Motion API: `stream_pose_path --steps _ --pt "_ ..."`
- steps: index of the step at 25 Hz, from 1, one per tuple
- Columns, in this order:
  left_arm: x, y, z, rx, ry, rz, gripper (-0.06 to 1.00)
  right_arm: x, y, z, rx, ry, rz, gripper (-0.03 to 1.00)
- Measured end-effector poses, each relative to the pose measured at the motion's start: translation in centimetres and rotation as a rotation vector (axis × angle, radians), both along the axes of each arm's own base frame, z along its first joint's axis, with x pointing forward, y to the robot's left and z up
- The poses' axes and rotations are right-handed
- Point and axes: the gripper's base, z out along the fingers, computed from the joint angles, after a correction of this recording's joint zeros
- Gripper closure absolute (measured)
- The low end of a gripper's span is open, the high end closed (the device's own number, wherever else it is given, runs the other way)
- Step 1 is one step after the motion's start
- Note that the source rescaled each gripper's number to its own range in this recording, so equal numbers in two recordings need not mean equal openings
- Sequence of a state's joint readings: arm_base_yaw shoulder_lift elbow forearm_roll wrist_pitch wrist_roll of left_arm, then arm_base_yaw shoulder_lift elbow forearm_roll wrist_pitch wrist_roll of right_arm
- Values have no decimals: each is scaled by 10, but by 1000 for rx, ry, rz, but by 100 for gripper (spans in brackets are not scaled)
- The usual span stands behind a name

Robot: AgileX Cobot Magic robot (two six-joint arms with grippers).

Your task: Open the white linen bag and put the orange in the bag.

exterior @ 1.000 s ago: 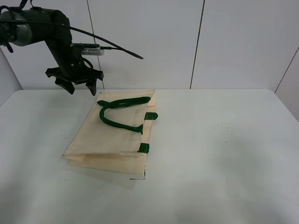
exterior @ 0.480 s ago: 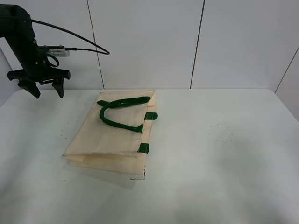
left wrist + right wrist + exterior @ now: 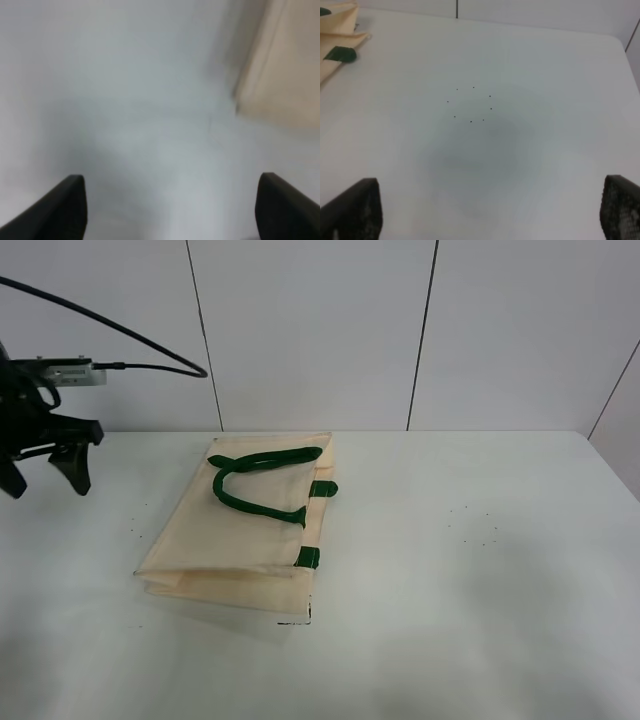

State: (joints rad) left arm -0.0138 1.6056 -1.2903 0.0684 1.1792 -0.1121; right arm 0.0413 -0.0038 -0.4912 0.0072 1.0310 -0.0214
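The white linen bag (image 3: 240, 530) lies flat on the table left of the middle, one dark green loop handle (image 3: 258, 480) folded on top. A corner of it shows in the left wrist view (image 3: 285, 65) and in the right wrist view (image 3: 337, 35). My left gripper (image 3: 45, 472) hangs open and empty at the table's far left edge, well left of the bag. In its own view the fingers (image 3: 60, 210) stand wide apart over bare table. My right gripper (image 3: 490, 215) is open and empty in its wrist view and is out of the high view. The orange is not in view.
The white table (image 3: 480, 570) carries small dark specks (image 3: 470, 105) right of the middle. A panelled white wall stands behind. A black cable (image 3: 130, 335) arcs from the left arm.
My left arm has swung away from above the bag's far corner, leftward to the table's left edge. The bag has not moved.
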Motion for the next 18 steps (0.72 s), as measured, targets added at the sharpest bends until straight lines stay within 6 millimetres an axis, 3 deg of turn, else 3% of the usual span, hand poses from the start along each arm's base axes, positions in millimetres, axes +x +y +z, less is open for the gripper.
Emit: stream_pose_path --steps 7,14,18 --pt "-108 1 5 1 -65 -31 2 0 0 0 0 0 0 -3" --pt "-189 2 -15 6 -291 -69 2 0 0 0 0 0 0 -3" --pt "-228 2 -17 8 -442 -81 2 0 0 0 0 0 0 -3"
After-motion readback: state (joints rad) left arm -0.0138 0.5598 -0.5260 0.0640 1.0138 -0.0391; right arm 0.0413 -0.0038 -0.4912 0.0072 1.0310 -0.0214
